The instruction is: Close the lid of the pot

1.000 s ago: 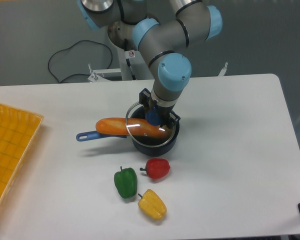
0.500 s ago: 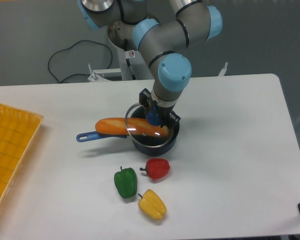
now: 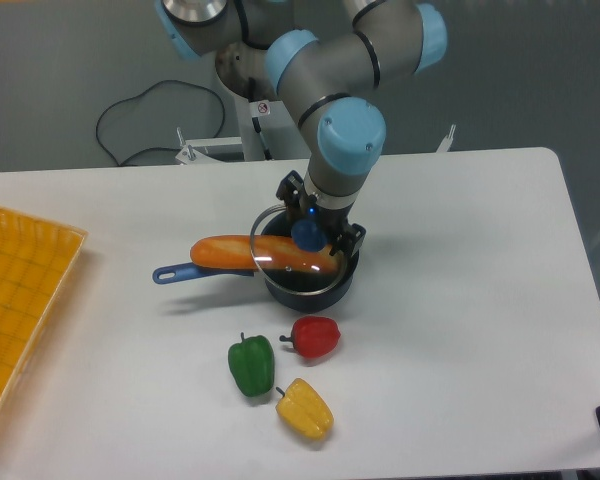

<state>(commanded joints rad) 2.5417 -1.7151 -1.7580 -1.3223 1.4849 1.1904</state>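
The pot (image 3: 337,285) is a small dark saucepan near the table's middle, its blue handle (image 3: 176,271) pointing left. A long orange bread roll (image 3: 242,252) lies across its rim and sticks out to the left. The pot lid (image 3: 280,262), clear glass with a metal rim, rests tilted over the pot and roll. My gripper (image 3: 308,232) comes straight down and is almost fully open at the lid's blue knob (image 3: 306,235).
A red pepper (image 3: 315,337), a green pepper (image 3: 251,364) and a yellow pepper (image 3: 304,408) lie in front of the pot. A yellow tray (image 3: 20,300) sits at the left edge. A black cable (image 3: 140,120) loops behind the table.
The wrist has shifted slightly right and turned a little, with the gripper opened wider. The pot, roll and peppers have stayed where they were.
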